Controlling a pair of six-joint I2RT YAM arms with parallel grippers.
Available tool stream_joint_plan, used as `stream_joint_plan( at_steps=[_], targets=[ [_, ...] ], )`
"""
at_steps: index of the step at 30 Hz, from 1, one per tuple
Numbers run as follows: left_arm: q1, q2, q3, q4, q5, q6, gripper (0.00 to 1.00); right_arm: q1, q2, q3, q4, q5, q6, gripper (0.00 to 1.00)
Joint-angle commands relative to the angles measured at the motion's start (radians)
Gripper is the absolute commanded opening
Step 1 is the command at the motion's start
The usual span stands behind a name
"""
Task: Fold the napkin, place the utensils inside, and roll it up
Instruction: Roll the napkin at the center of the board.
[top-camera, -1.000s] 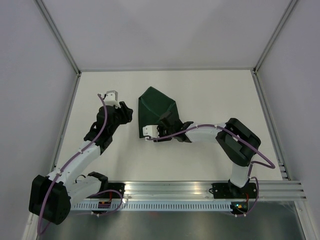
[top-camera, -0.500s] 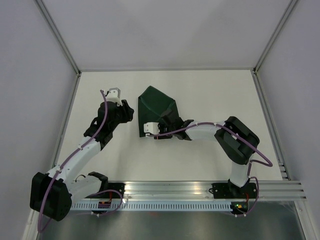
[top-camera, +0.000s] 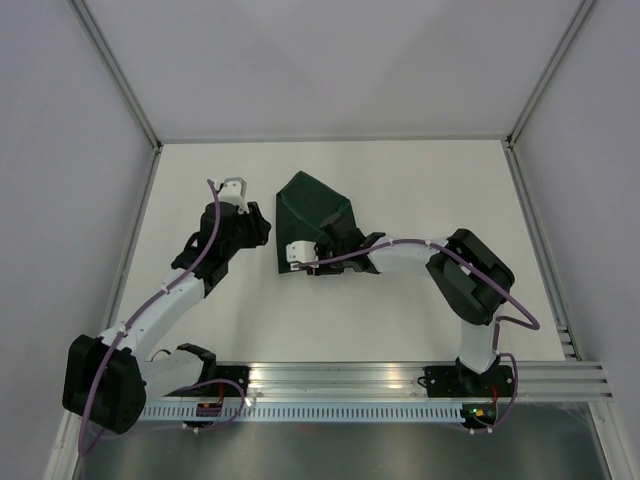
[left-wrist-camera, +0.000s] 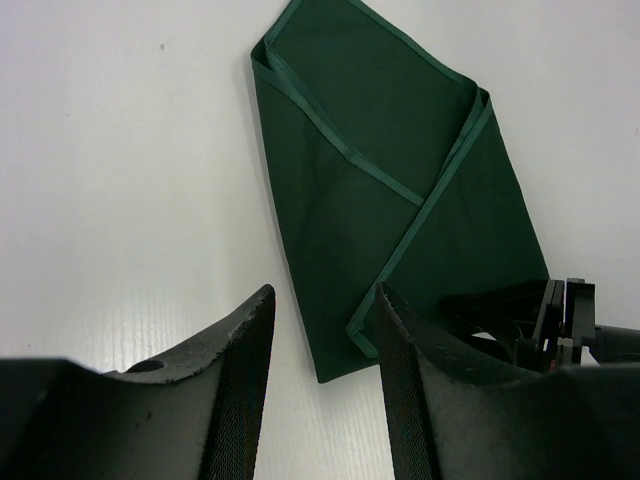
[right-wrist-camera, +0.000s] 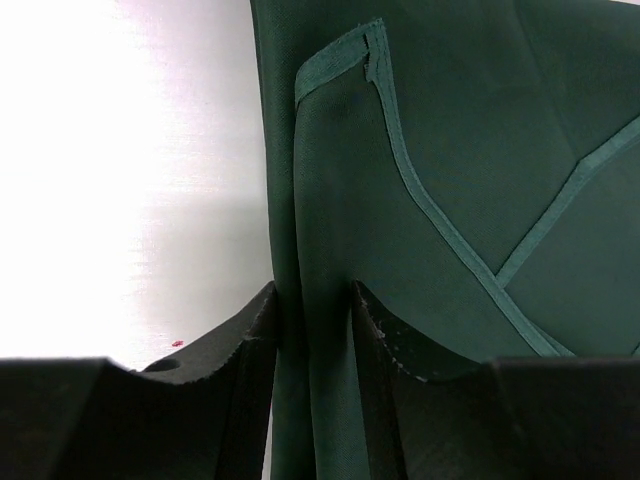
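Jaws of the left gripper stand about half apart with nothing between them. They hang over the bare white table, clear of the cloth. Ahead of these jaws and a little to their right lies the napkin. It is dark green, flat on the table, and folded in on itself so that its lighter hem bands cross at a slant. Its narrow near corner ends just beyond the right-hand finger. A small dark speck marks the table far ahead and to the left of these jaws.

The right gripper is down at the napkin's near left edge. Its jaws are partly open, a little narrower than the left pair, and they straddle a raised fold along the cloth's border. Green fabric runs through the gap between them, and more of the napkin spreads ahead and to the right. Bright bare table lies to the left of these jaws, with a tiny red fleck beside the left finger.

Purple cables trail along both arms, and a white camera housing sits on each wrist. A ribbed metal rail runs along the table's near edge. Plain pale walls close in the left, right and far sides, joined by grey metal posts.
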Motion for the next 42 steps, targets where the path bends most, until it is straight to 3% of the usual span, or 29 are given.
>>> stream_joint_plan(
  at_steps=[1,7,15,23,27,30,35,42],
  targets=[
    [-0.003,0.014,0.045,0.02,0.033,0.032,0.5,-0.004,0.052,0.025,-0.123,-0.052,-0.023,0.41],
    [-0.003,0.031,0.043,0.026,0.05,0.032,0.5,-0.004,0.075,0.065,-0.165,-0.064,-0.015,0.36],
    [-0.003,0.032,0.032,0.026,0.059,0.036,0.5,-0.006,0.103,0.1,-0.209,-0.083,0.003,0.21],
    [-0.003,0.006,-0.004,0.032,0.034,0.032,0.49,-0.021,0.115,0.123,-0.251,-0.139,0.029,0.16],
    [-0.003,-0.041,-0.043,0.044,-0.004,0.012,0.43,-0.03,0.13,0.145,-0.28,-0.172,0.037,0.14],
    [-0.003,-0.121,-0.156,0.161,-0.048,-0.014,0.41,-0.044,0.146,0.175,-0.317,-0.202,0.048,0.14],
    [-0.004,-0.224,-0.276,0.372,0.002,0.047,0.4,-0.055,0.165,0.2,-0.34,-0.218,0.055,0.14],
    [-0.021,-0.293,-0.379,0.48,0.03,0.099,0.4,-0.068,0.205,0.258,-0.404,-0.255,0.063,0.13]
  ],
)
